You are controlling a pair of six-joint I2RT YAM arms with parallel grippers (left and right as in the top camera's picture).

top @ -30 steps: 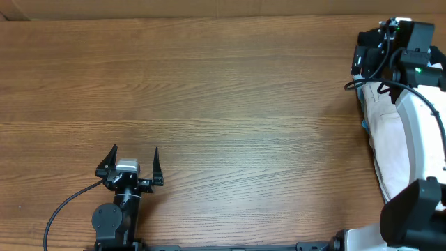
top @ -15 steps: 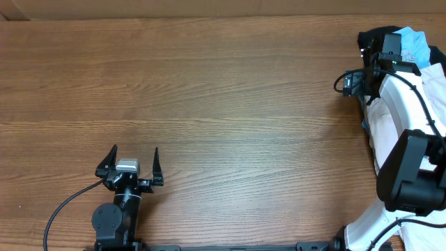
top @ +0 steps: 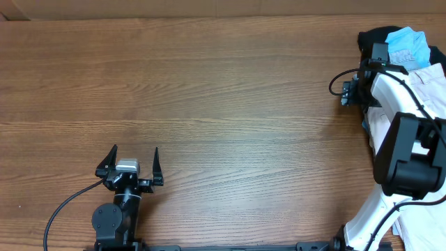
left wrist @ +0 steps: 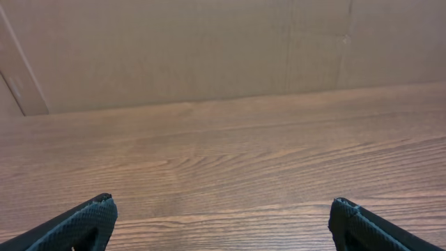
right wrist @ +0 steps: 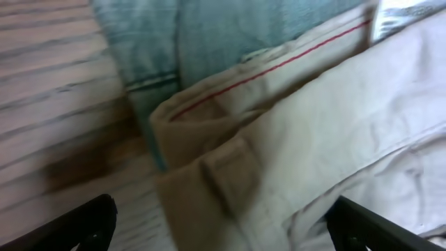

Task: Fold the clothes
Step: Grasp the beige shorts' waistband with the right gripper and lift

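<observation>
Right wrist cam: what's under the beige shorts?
The beige shorts lie on light-blue denim shorts, which show at the upper left. Anything deeper under the beige fabric is covered.

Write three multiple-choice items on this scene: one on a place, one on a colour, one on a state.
1. Where on the table do the clothes lie in the overhead view?
A. left edge
B. centre
C. right edge

2. What colour is the stitched line on the beige shorts in the right wrist view?
A. red
B. green
C. black

3. How is the left gripper?
A. open, holding nothing
B. shut on a sock
C. shut on a towel

Key:
1 C, the pile sits at the right edge.
2 A, a thin red line runs along the folded band.
3 A, it is spread wide over bare wood.
</observation>
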